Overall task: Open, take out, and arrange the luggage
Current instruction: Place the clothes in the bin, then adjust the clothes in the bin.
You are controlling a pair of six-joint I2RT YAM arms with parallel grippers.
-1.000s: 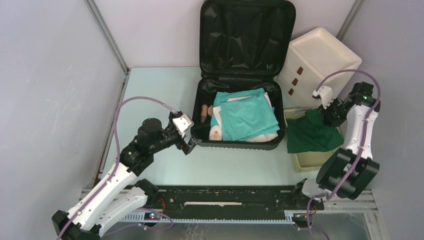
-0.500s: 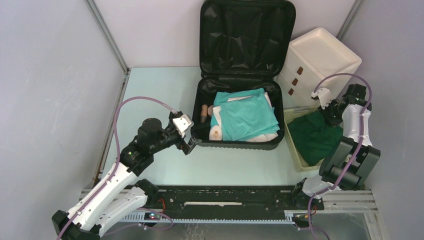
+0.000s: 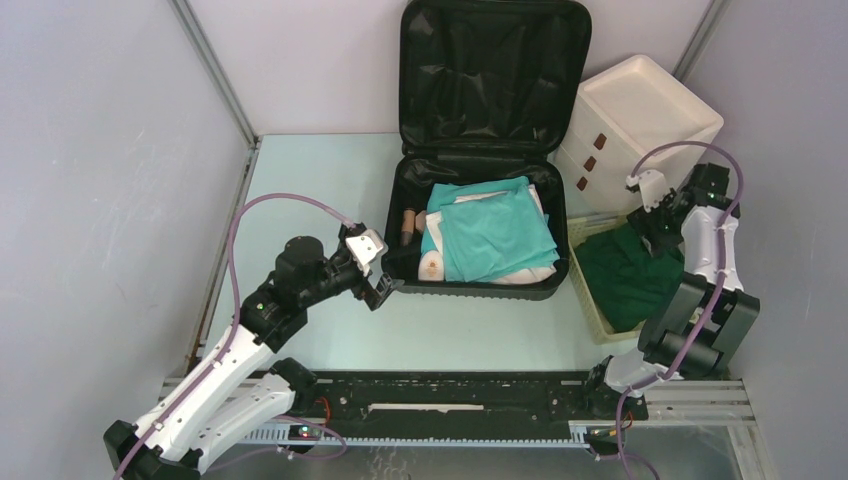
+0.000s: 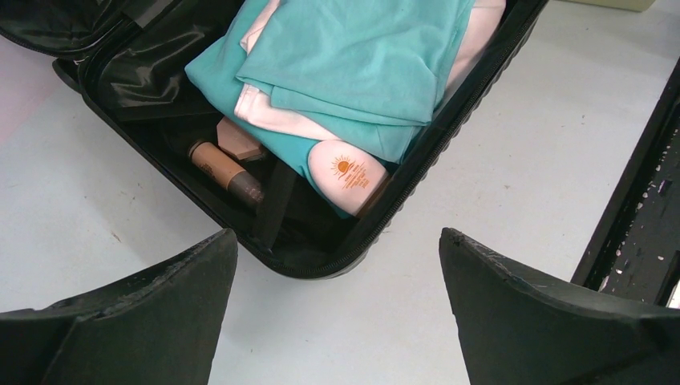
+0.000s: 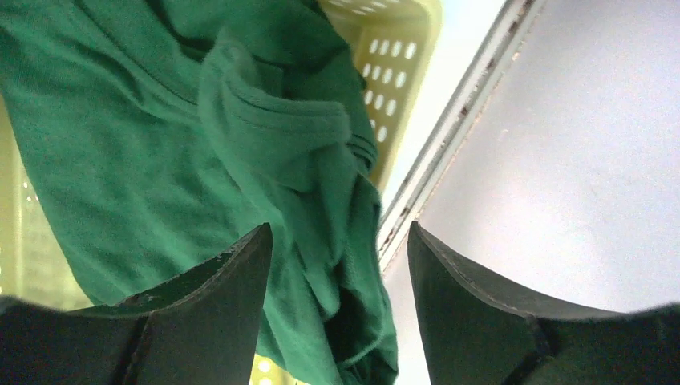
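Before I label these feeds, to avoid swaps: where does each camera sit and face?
Top external: above, behind the bases, looking down; left arm, right arm, open luggage.
Left wrist: on left arm, past left fingers into the luggage's teal clothes.
Right wrist: on right arm, past right fingers onto green garment in basket.
Shared: top and left wrist both show teal clothes.

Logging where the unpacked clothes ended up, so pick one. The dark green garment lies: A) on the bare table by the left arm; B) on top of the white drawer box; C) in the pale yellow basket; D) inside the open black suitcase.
C: the dark green garment is bunched inside the pale yellow basket, to the right of the suitcase, with the right gripper open just above it.
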